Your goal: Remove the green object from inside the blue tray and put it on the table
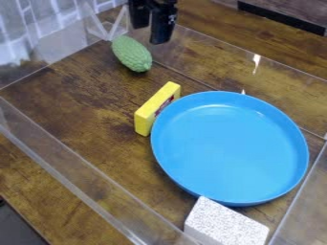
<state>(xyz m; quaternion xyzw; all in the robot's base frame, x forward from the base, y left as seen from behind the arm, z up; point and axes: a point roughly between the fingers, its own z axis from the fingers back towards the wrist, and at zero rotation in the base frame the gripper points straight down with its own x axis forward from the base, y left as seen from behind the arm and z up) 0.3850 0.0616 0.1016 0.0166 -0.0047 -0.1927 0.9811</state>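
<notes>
The green object, a small bumpy oval, lies on the dark wooden table at the back left, well outside the blue tray. The tray is a large round blue plate at the right with nothing inside it. My gripper hangs above and just right of the green object, near the top edge of the view. Its dark fingers are open and hold nothing; they do not touch the green object.
A yellow rectangular block lies against the tray's left rim. A grey-white speckled sponge block sits at the front edge below the tray. Clear plastic walls border the table on the left and front.
</notes>
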